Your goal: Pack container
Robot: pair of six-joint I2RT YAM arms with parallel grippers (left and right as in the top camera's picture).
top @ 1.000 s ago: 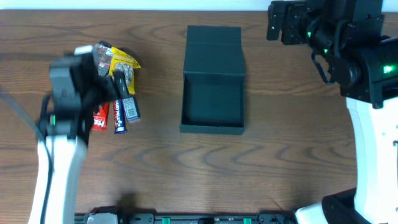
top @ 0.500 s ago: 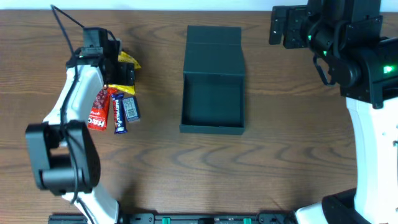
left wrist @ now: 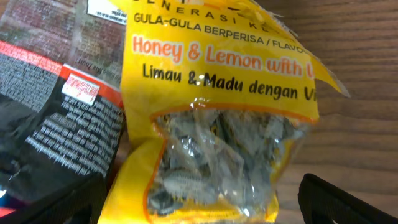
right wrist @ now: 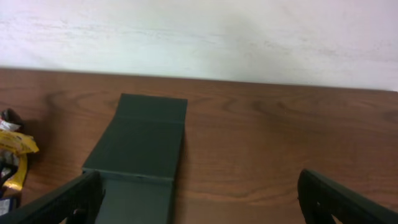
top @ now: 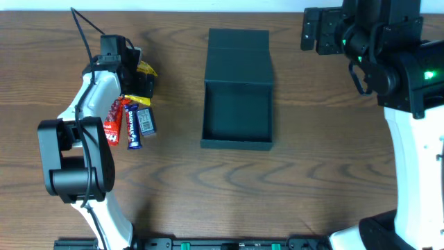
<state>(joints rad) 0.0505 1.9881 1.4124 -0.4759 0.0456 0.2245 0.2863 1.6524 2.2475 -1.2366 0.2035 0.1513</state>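
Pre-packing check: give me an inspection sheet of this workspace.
Surface: brown wooden table, no spills seen.
Job's things: dark container open and empty, lid flap folded back on its far side; yellow sweet packet, red packet and blue bars piled to its left.
Clutter: nothing seen.
Grippers: left hand open, straddling the yellow packet; right hand open, empty, raised at the far right.
Cables: black cable along the left arm.
Surroundings: white wall behind the table.
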